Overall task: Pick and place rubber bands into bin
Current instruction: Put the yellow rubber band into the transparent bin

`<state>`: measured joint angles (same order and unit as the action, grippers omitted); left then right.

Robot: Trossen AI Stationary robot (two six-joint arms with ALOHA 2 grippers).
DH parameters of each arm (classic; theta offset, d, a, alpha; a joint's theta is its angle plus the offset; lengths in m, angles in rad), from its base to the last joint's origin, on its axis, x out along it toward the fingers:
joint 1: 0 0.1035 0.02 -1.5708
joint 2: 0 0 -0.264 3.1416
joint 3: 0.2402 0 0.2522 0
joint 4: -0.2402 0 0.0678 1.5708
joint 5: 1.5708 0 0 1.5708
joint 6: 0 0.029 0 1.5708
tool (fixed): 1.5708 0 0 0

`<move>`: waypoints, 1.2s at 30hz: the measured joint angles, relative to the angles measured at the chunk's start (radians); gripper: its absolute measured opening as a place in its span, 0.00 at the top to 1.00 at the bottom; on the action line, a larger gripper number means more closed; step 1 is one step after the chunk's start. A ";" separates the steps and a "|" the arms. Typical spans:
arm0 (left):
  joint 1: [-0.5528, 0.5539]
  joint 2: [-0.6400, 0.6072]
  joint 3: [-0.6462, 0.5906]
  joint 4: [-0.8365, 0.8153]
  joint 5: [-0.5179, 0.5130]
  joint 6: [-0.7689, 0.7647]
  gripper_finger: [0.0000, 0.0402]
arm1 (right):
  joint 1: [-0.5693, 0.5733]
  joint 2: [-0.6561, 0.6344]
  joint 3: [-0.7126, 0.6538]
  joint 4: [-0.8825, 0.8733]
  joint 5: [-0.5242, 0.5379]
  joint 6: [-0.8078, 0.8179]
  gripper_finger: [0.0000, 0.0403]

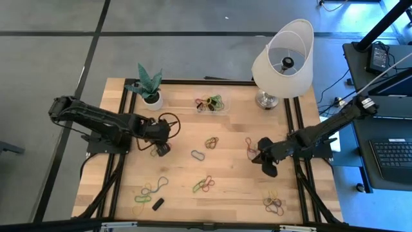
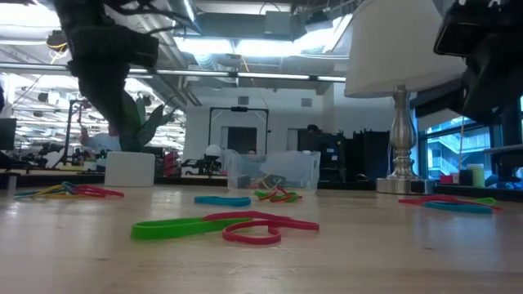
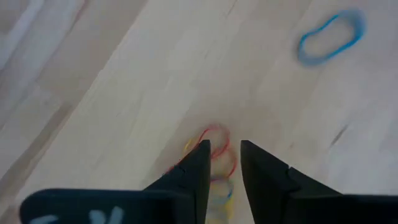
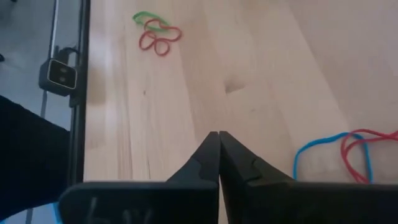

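The clear bin (image 1: pixel 212 104) (image 2: pixel 274 172) stands near the table's far edge with several rubber bands inside. Loose clusters of bands lie on the wood: green and red (image 1: pixel 205 185) (image 2: pixel 225 226), a blue loop (image 1: pixel 197 154) (image 3: pixel 329 37), and others (image 1: pixel 211 142) (image 1: pixel 151 190) (image 1: pixel 275 203). My left gripper (image 1: pixel 161 148) (image 3: pixel 225 149) hangs above the table left of the blue loop, its fingers a narrow gap apart with nothing between them. My right gripper (image 1: pixel 262 158) (image 4: pixel 219 134) is shut and empty, beside red and blue bands (image 1: pixel 250 147) (image 4: pixel 345 155). My left gripper is empty, above a small bunch of red and yellow rubber bands (image 3: pixel 219 163) on the table. The fingers point slantwise down at the table. The low view shows this arm raised well above the wood, clear of the bunch.
A white lamp (image 1: pixel 283 58) stands at the far right corner, and a potted plant (image 1: pixel 150 87) at the far left. A small black block (image 1: pixel 158 203) lies near the near edge. Black rails (image 1: pixel 122 148) run along the table's left and right sides.
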<state>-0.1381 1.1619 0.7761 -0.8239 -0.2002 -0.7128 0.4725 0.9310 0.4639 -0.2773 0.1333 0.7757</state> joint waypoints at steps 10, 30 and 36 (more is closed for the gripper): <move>0.078 0.219 0.078 -0.106 0.033 -0.068 0.81 | -0.001 -0.113 -0.012 -0.092 -0.002 -0.119 1.00; 0.084 0.318 0.078 -0.122 0.039 -0.064 0.82 | -0.005 -0.142 -0.012 -0.125 -0.002 -0.187 0.99; 0.084 0.318 0.078 -0.111 0.040 0.040 0.82 | -0.005 -0.142 -0.012 -0.124 -0.002 -0.206 0.99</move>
<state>-0.0544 1.4803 0.8539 -0.9351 -0.1606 -0.6728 0.4675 0.7891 0.4515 -0.4018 0.1314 0.5697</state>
